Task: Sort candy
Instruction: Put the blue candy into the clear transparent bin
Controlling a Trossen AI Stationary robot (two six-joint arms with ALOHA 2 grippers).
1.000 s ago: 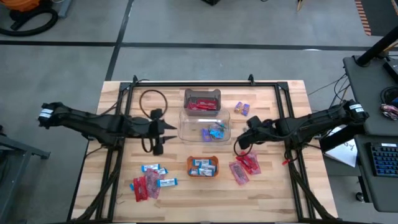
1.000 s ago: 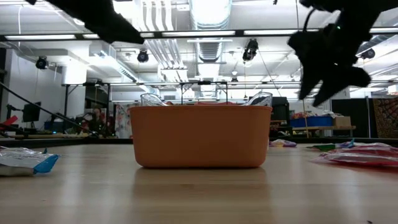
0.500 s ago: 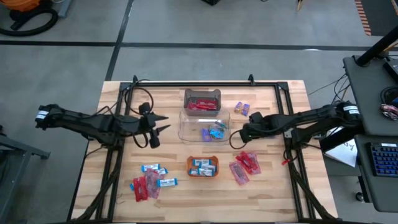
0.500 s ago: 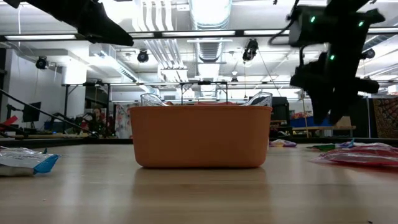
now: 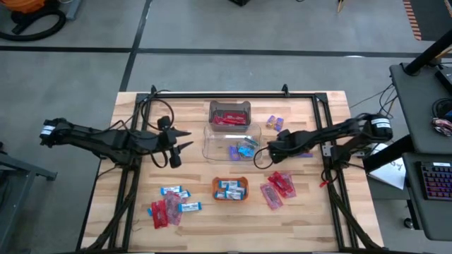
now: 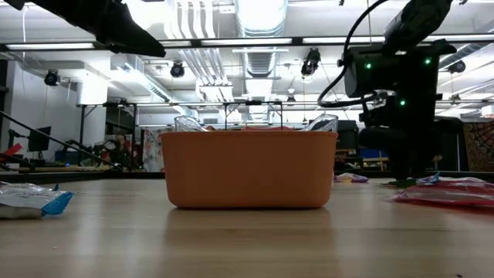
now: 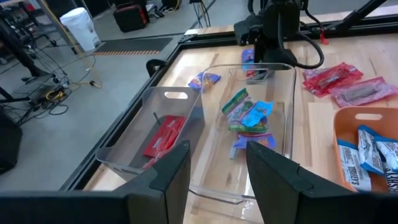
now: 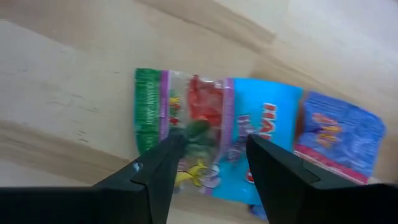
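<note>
- High view: taking the clear bin [image 5: 233,143] in the middle of the counter [image 5: 332,212] as landmark, blue and purple candy [image 5: 244,149] lies inside it. Behind it a second bin [image 5: 229,115] holds red packets. In front of it the orange tray [image 5: 231,189] holds blue-and-white bars, long axes mostly across the counter.
- Loose purple sweets [image 5: 275,123] lie behind and to the right of the clear bin. A red pile [image 5: 277,188] lies in front and to the right, its packets slanted. A mixed pile [image 5: 170,204] lies in front and to the left. Bare wood runs along the counter's front edge and both sides.
- The right gripper [image 5: 264,156] is at the clear bin's right wall; a second ago it hung higher and slightly farther left. The left gripper [image 5: 185,140] waits just left of the bin; since then it has drawn back leftward.
- Low view: the tray [image 6: 248,180] fills the centre, with red packets [image 6: 448,191] flat to its right and a bar [image 6: 35,201] to its left.
- Left wrist view: the left gripper [image 7: 217,165] stands open and empty before the bin.
- Right wrist view: the right gripper [image 8: 208,162] is spread apart, holding nothing, over a green-and-red wrapper [image 8: 186,127] beside blue ones [image 8: 336,134], their long axes running across the fingers [image 8: 155,174].
</note>
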